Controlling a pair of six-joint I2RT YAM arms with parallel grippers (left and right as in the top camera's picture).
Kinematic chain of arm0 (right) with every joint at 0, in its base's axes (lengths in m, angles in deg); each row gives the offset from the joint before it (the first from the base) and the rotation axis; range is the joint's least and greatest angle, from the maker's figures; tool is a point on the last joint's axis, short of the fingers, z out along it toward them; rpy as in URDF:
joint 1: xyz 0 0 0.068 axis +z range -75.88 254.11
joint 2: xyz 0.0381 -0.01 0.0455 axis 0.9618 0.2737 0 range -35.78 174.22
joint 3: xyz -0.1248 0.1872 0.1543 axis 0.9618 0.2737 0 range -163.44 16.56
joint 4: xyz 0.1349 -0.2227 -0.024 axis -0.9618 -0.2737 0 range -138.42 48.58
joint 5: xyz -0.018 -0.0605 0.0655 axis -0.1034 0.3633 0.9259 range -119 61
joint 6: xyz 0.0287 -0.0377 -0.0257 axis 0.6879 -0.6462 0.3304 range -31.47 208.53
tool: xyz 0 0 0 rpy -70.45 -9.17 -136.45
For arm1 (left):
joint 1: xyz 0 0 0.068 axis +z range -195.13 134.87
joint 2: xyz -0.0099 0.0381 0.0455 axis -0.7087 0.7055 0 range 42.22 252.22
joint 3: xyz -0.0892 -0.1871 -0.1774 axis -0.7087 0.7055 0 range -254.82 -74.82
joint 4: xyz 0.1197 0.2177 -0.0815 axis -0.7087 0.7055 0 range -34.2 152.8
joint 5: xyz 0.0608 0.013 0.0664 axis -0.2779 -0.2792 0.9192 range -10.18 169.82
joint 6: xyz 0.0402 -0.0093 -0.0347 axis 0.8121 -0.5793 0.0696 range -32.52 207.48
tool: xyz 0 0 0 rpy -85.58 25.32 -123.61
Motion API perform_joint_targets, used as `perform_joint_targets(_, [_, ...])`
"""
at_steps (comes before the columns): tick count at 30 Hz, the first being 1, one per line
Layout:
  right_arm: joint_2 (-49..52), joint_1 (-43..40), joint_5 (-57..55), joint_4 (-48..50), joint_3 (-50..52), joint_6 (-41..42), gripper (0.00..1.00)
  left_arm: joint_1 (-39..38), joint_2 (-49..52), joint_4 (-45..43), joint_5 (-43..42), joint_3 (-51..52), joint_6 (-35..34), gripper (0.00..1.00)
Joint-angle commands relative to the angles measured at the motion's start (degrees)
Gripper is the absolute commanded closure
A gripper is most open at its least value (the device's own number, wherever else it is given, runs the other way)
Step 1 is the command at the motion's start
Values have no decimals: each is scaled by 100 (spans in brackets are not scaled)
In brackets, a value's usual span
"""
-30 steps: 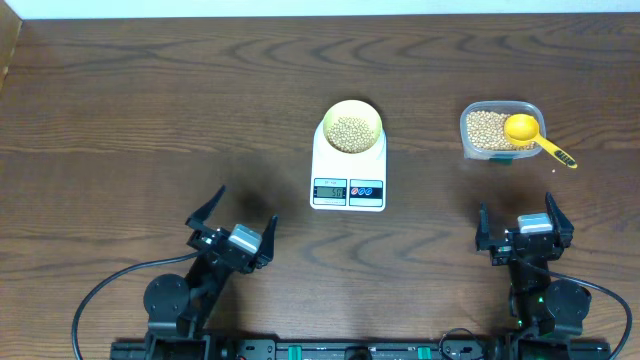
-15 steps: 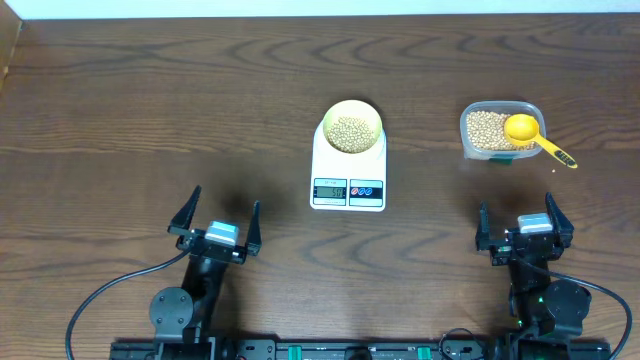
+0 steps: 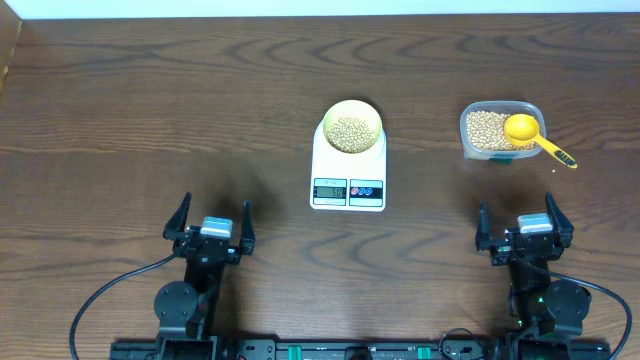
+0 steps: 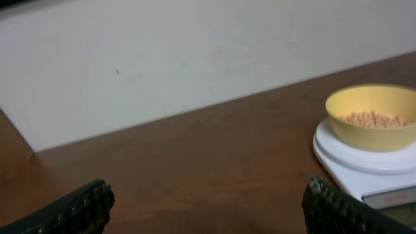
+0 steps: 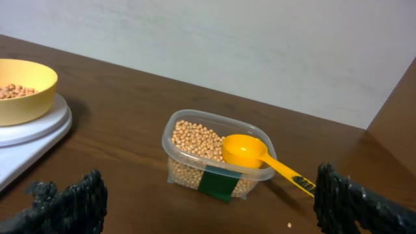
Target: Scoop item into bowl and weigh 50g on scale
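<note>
While left end effector and right end effector gape empty, the scale points its display nearward.

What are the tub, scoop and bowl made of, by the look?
The tub looks like thin clear glossy plastic: beans show through its wall. The scoop: opaque orange-yellow plastic, smooth with a slight sheen. The bowl: pale-yellow, likely plastic, fairly matte; ceramic cannot be ruled out.
</note>
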Motion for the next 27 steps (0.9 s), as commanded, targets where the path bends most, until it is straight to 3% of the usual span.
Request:
perform_joint_targets(1, [-35,24,52,-20,7,74,1,24,-57,221,131,22,-94,5])
perform_joint_targets(5, [-35,24,55,-20,7,74,1,24,-57,715,133,22,-98,5])
perform_joint_targets(27, [-35,24,55,-20,7,74,1,24,-57,691,157,22,-94,5])
